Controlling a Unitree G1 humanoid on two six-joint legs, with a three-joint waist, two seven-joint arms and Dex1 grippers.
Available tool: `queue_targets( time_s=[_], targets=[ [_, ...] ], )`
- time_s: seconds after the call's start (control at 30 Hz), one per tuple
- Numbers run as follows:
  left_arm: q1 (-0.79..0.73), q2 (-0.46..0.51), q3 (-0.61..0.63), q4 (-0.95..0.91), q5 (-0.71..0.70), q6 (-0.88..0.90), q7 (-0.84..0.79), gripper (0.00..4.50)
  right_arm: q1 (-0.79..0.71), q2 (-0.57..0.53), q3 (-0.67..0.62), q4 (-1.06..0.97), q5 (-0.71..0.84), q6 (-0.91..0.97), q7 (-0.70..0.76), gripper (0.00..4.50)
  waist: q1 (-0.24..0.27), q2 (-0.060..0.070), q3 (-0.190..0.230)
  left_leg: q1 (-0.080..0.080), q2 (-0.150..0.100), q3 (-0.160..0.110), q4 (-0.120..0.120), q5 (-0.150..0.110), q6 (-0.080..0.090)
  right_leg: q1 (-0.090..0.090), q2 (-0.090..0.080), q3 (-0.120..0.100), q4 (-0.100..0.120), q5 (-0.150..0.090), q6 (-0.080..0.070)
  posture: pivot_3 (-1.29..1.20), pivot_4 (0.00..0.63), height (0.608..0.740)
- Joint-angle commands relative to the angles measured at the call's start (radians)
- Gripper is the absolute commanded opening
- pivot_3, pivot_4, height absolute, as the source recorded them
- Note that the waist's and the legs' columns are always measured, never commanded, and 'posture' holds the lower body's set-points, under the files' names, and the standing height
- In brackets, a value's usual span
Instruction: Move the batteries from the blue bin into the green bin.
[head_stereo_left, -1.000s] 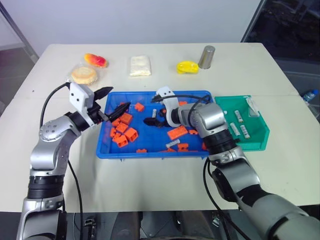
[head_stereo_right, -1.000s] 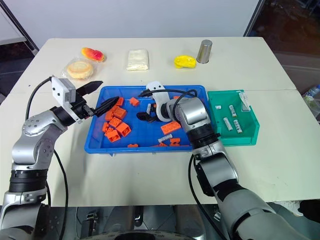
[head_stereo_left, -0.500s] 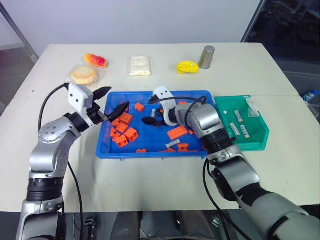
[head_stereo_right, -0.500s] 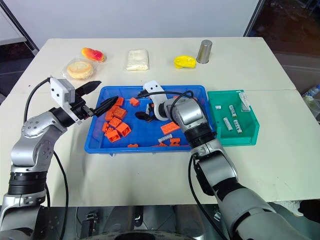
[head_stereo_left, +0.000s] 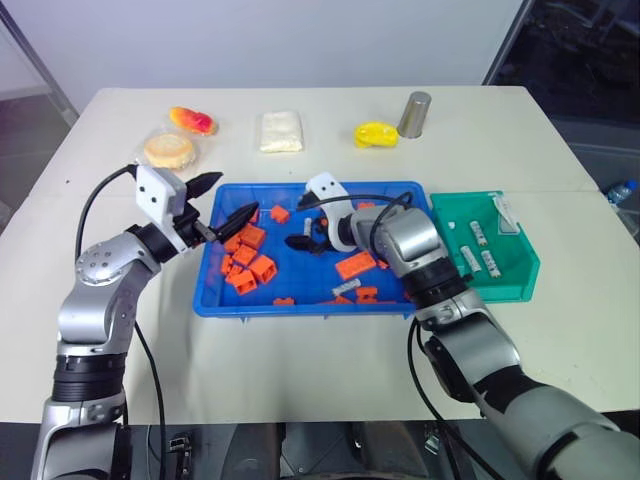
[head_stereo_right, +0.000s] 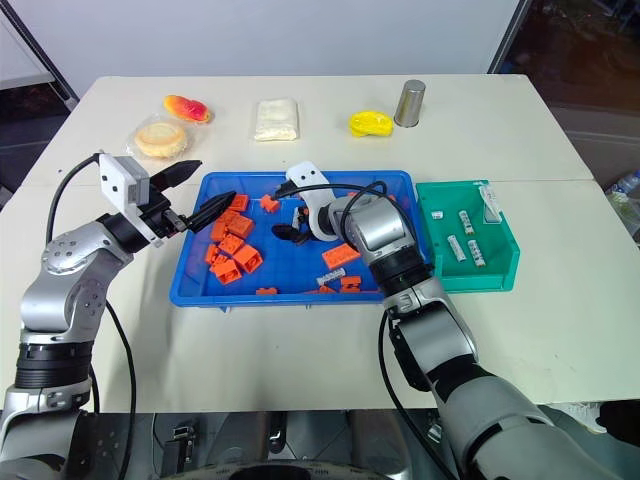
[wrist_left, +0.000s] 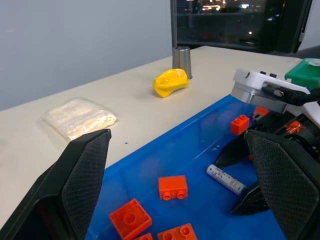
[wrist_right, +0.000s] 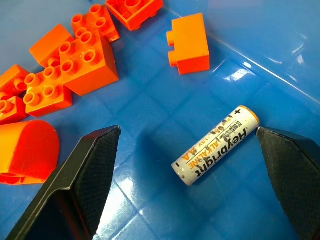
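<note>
On cream table: blue bin, green bin; both grippers spread wide, empty.

Battery flat in blue bin
</note>
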Motion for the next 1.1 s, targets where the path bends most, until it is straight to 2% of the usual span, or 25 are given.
queue_targets(
  time_s=[0.03,0.1,0.2,0.27,0.43,0.8,1.1],
  targets=[
    [-0.015,0.011,0.018,-0.035,-0.008,-0.005,0.0,4.5,0.006,-0.009,0.014,-0.012,-0.008,0.005,0.007,4.45,0.0,0.0,0.0,0.0,0.0,0.0,0.0,0.0,0.0,0.0,0.0,0.0,0.0,0.0,0.0,0.0,0.15,0.74],
    [-0.015,0.011,0.018,-0.035,-0.009,-0.005,0.0,4.5,0.006,-0.009,0.014,-0.013,-0.008,0.005,0.009,4.45,0.0,0.0,0.0,0.0,0.0,0.0,0.0,0.0,0.0,0.0,0.0,0.0,0.0,0.0,0.0,0.0,0.15,0.74],
    [-0.015,0.009,0.016,-0.035,-0.009,-0.004,0.0,4.5,0.007,-0.002,0.005,-0.01,-0.005,-0.001,0.003,3.64,0.0,0.0,0.0,0.0,0.0,0.0,0.0,0.0,0.0,0.0,0.0,0.0,0.0,0.0,0.0,0.0,0.15,0.74],
    [-0.015,0.009,0.016,-0.035,-0.008,-0.004,0.001,4.5,0.007,0.001,0.004,-0.007,-0.004,-0.002,0.003,2.74,0.0,0.0,0.0,0.0,0.0,0.0,0.0,0.0,0.0,0.0,0.0,0.0,0.0,0.0,0.0,0.0,0.15,0.74],
    [-0.014,0.012,0.018,-0.034,-0.008,-0.004,0.0,4.5,0.006,0.001,0.005,-0.003,-0.003,-0.002,0.005,0.1,-0.001,0.0,0.0,0.0,0.0,0.0,0.0,0.0,0.0,0.0,0.0,0.0,0.0,0.0,0.0,0.0,0.15,0.74],
    [-0.013,0.019,0.021,-0.032,-0.011,-0.003,-0.008,4.5,-0.01,-0.039,0.0,-0.053,-0.001,0.011,0.025,0.03,0.0,0.0,0.0,0.0,0.0,0.0,0.0,0.0,0.0,0.0,0.0,0.0,0.0,0.0,0.0,0.0,0.15,0.74],
    [-0.081,0.034,-0.017,0.025,-0.032,0.016,-0.111,4.5,-0.135,-0.341,-0.131,-0.398,0.096,0.197,0.13,0.03,0.005,0.001,0.001,-0.001,0.0,-0.001,-0.001,0.0,0.0,-0.001,0.0,-0.001,-0.001,0.0,0.0,0.0,0.15,0.74]
  ],
)
